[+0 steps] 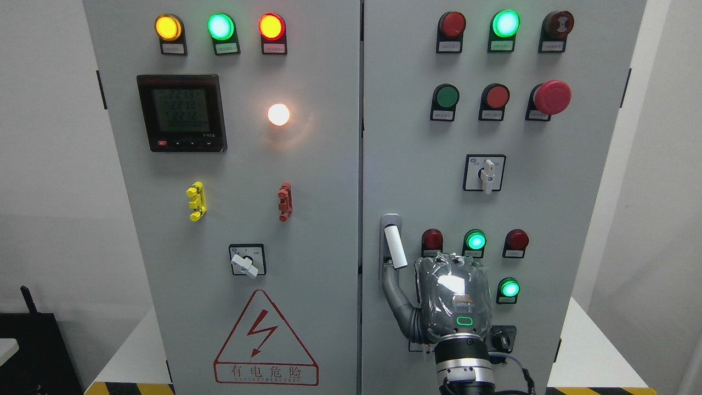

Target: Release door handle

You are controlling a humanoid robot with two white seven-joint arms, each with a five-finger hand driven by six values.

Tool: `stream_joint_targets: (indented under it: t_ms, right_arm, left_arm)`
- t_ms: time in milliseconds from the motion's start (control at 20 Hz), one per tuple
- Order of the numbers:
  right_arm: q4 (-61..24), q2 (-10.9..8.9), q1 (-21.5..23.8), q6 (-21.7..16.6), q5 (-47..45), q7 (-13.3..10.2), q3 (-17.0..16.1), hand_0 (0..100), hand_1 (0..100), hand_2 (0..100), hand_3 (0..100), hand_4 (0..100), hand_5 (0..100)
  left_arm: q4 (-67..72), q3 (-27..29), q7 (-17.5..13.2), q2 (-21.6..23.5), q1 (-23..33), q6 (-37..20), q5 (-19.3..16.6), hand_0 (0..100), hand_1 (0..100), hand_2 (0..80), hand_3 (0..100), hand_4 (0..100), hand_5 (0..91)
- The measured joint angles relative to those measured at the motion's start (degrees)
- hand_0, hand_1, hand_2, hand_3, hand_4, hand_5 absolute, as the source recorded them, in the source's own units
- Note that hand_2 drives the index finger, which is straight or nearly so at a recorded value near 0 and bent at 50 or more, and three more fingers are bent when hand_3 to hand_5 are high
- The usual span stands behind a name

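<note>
The white door handle (390,224) sits in a vertical recess at the left edge of the cabinet's right door (548,208). My right hand (453,296) comes up from the bottom edge, wrapped in clear film, its back facing me, just right of and below the handle. Its thumb (396,247) stretches up and left, the grey tip lying at the handle's lower end. The other fingers (451,260) point toward the panel to the right of the handle and close on nothing. The left hand does not show.
Both cabinet doors are closed. Around the hand are red and green lamps (475,240), and a black knob (502,340) sits by the wrist. A rotary switch (485,173) is above. The left door (230,219) carries a meter, a switch and a warning triangle.
</note>
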Motion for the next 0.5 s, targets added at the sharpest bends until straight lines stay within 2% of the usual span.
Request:
stream_joint_targets:
  t_ms: [501]
  right_arm:
    - [-0.05, 0.03, -0.03, 0.12, -0.02, 0.05, -0.02, 56, 0, 100, 100, 100, 94]
  left_arm:
    - [0.00, -0.01, 0.00, 0.00, 0.00, 0.00, 0.00, 12, 39, 0.0, 0, 0, 0.0]
